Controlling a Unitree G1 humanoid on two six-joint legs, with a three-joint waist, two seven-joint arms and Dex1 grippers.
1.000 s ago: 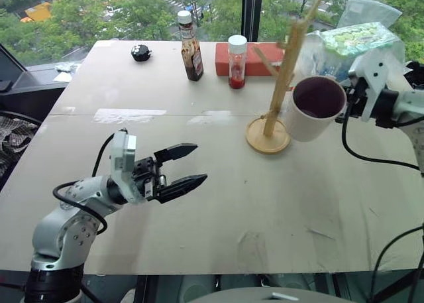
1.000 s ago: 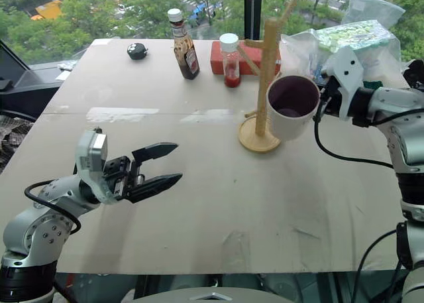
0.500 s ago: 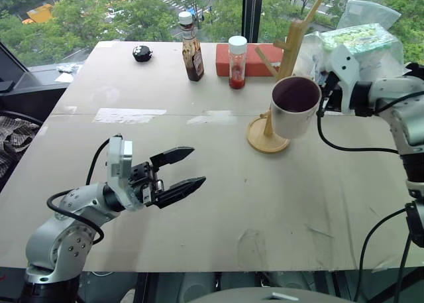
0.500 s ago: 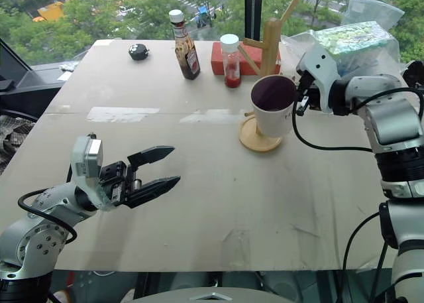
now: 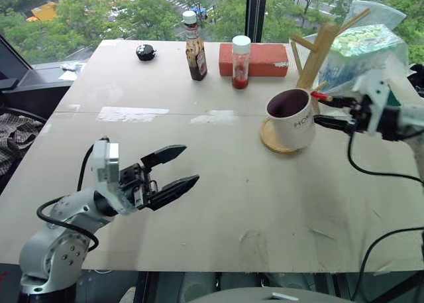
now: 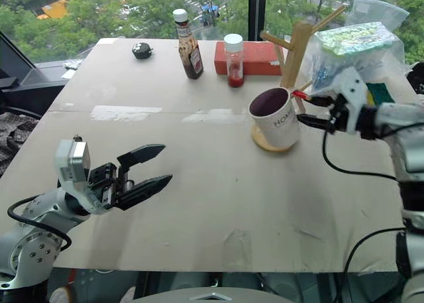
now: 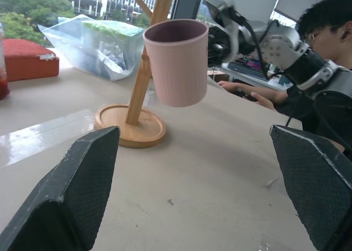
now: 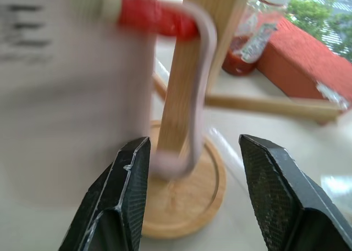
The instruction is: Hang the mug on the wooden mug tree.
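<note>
On the wooden mug tree, the mug, right gripper open-fingered beside it.

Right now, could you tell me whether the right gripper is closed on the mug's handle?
No: the right gripper stands open, its black fingers spread apart on either side of the mug's handle without clamping it.

Silver arms, black-fingered pincers, black cables
</note>
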